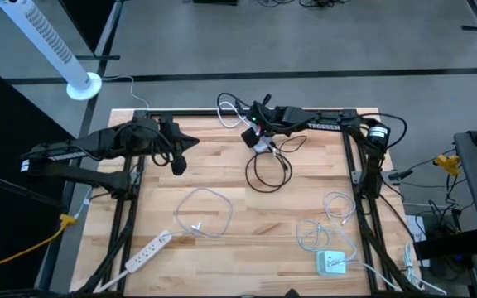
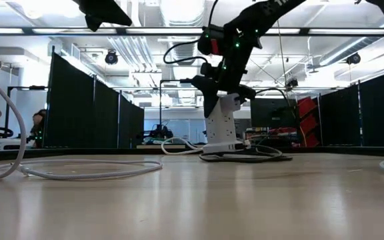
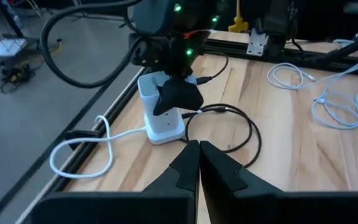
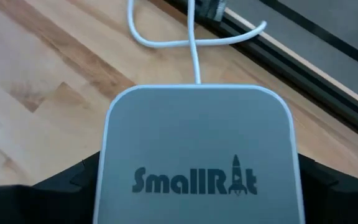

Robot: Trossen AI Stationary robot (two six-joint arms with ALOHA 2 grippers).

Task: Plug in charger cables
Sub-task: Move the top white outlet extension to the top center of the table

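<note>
1. At the far edge of the light wooden plank desk [image 1: 247, 240], we record the right end effector [image 1: 259, 136] pinching a white boxy charging block marked "SmallRit" [image 4: 197, 162], its dark fingers [image 4: 73, 177] against both sides; the block stands upright on the desk.
2. We note a thin black charger cable [image 1: 267, 170] in a loose loop just in front of that block, one end reaching its side.
3. We list a white lead [image 3: 86, 146] running from the block and curling over the desk's black frame rail.
4. We find the left end effector [image 1: 190, 143] raised over the left rear of the desk, fingers [image 3: 182, 168] pressed together, apart from the block.
5. We count a thin white charger cable [image 1: 201, 211] looped mid-desk, and further white cables [image 1: 330, 219] near the right edge beside a small white square charger [image 1: 331, 263].
6. We log a long white power strip [image 1: 147, 251] at the front left.
</note>
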